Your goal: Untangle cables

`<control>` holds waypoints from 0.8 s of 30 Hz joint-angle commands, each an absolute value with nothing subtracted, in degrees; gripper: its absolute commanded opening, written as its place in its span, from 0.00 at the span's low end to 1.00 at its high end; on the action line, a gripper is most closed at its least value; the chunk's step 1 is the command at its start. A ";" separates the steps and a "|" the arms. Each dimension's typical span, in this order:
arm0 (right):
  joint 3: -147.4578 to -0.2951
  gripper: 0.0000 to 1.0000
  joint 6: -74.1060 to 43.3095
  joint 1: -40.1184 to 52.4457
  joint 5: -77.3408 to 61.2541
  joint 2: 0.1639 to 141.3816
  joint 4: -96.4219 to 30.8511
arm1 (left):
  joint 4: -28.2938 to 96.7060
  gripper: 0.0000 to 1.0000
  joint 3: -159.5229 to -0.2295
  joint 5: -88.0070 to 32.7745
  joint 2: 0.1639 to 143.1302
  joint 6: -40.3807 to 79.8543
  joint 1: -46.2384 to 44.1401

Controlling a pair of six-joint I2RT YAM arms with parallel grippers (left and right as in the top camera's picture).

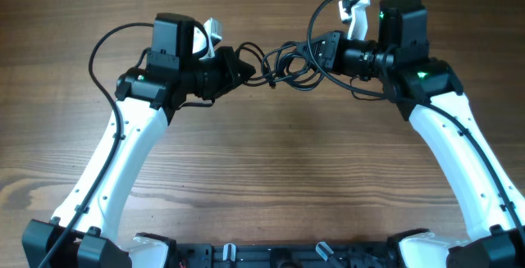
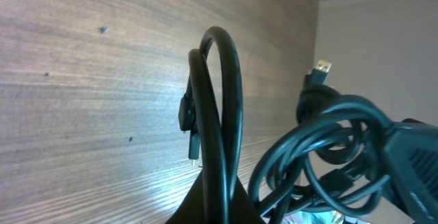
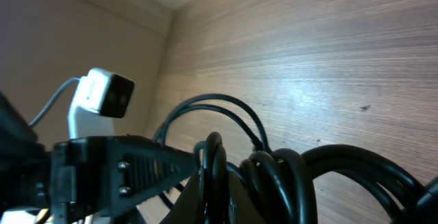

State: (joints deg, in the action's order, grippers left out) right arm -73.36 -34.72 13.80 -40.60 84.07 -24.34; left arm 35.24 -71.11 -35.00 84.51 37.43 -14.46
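Spanning left gripper (image 1: 240,65) to right gripper (image 1: 326,52), cables (image 1: 283,61) lie crosswise, both claws clamped on them, equally near

Wood-grain table (image 1: 271,170) fills the overhead view, brown with darker streaks, grain running side to side. A few small dark specks (image 2: 102,29) mark its surface. The black cable bundle (image 1: 283,63) sits over the far part. Whether it touches the wood is unclear.

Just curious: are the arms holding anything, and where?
Both grip the cables: the left gripper pinches a loop at the tangle's left side, the right gripper a loop at its right side.
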 commanded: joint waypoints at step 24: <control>-74.67 0.12 -26.68 13.52 -39.97 82.72 -27.16 | 32.67 0.04 -65.45 -37.82 87.33 22.83 -13.39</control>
State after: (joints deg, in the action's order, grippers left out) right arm -74.30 -34.63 10.61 -44.05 81.69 -26.59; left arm 35.48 -65.19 -29.93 88.07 31.70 -13.39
